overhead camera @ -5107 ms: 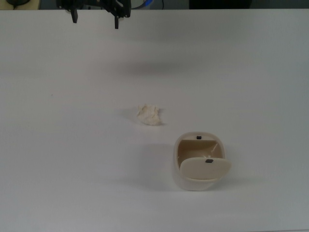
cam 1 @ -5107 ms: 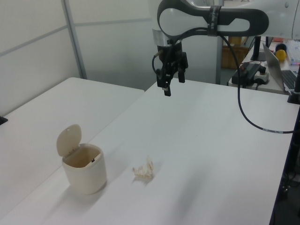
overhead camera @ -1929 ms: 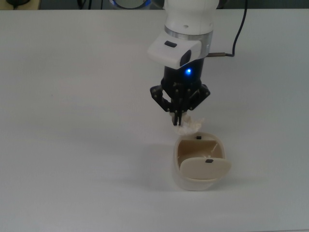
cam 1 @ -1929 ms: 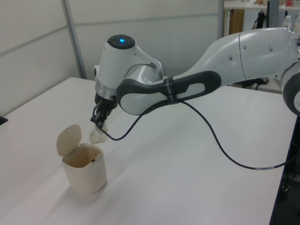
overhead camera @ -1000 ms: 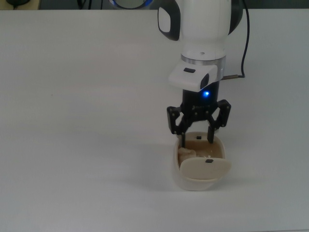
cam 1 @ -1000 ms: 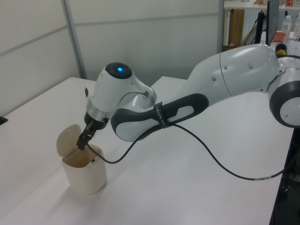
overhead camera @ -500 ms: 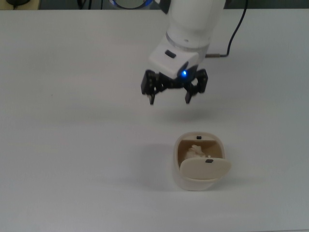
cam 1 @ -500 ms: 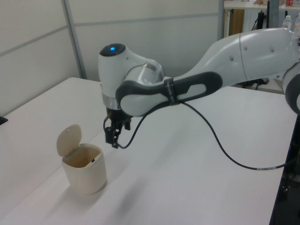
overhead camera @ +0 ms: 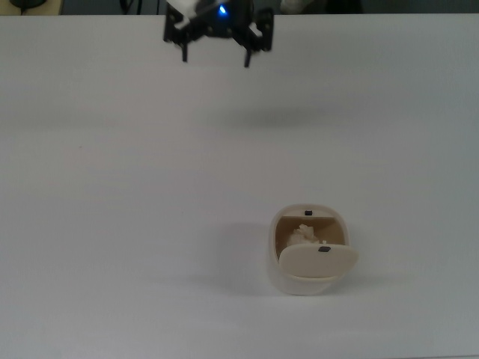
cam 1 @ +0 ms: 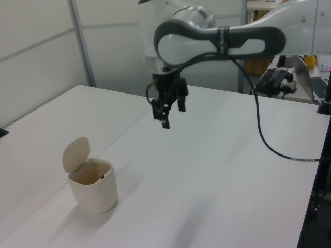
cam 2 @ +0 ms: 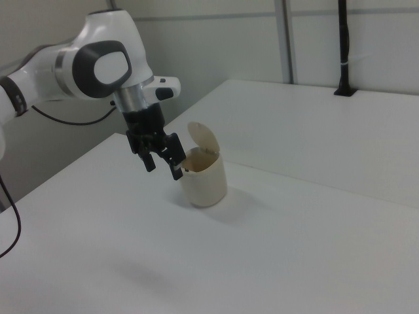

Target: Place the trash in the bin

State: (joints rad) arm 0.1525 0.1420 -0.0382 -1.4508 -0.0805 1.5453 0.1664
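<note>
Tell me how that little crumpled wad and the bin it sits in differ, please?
The trash is a lumpy, irregular off-white wad, while the bin is smooth, with rounded corners. The trash is far smaller, filling only part of the bin's mouth. The trash lies loose inside, whereas the bin stands upright on the table with its lid tipped open. They share a pale colour. The gripper, open, touches neither.

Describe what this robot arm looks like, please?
The arm has smooth white rounded shells with dark grey bands at the joints. A black cable hangs loosely alongside it. The gripper is black with two slim fingers, and a small blue light glows above it.
</note>
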